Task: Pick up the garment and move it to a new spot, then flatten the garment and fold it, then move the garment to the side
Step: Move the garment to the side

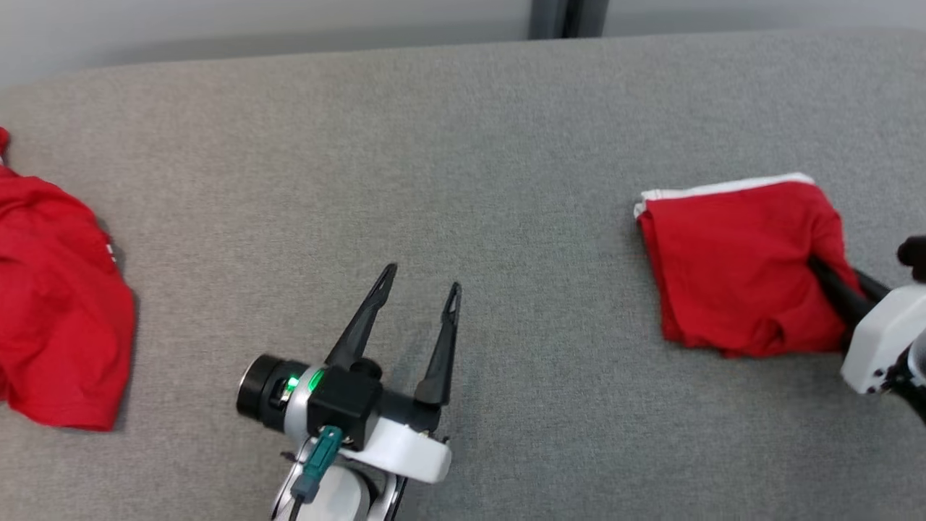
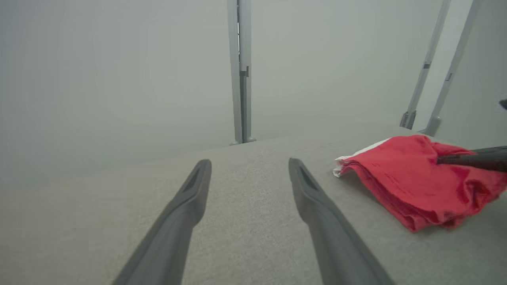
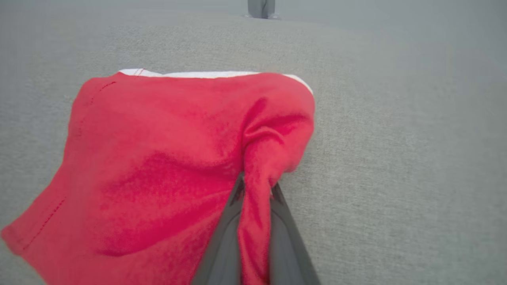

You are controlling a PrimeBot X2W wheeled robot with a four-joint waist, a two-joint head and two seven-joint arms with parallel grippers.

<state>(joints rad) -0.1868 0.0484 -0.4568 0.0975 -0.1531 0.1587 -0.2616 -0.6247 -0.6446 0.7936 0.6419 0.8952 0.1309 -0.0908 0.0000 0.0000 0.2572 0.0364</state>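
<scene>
The garment (image 1: 731,268) is a folded red cloth with a white hem, lying at the right of the grey table (image 1: 506,145). My right gripper (image 1: 817,266) comes in from the right edge and is shut on a raised fold of it; in the right wrist view that fold (image 3: 255,198) is pinched between the two dark fingers (image 3: 225,241). The left wrist view shows the same garment (image 2: 412,178) at the right with the right gripper's finger (image 2: 471,159) on it. My left gripper (image 1: 422,281) hovers open over bare table at centre front, its fingers (image 2: 186,206) spread wide and holding nothing.
A second red cloth (image 1: 58,318) lies crumpled at the table's left edge. Grey posts (image 2: 241,71) and a pale wall stand beyond the far table edge. Bare grey tabletop stretches between the two cloths.
</scene>
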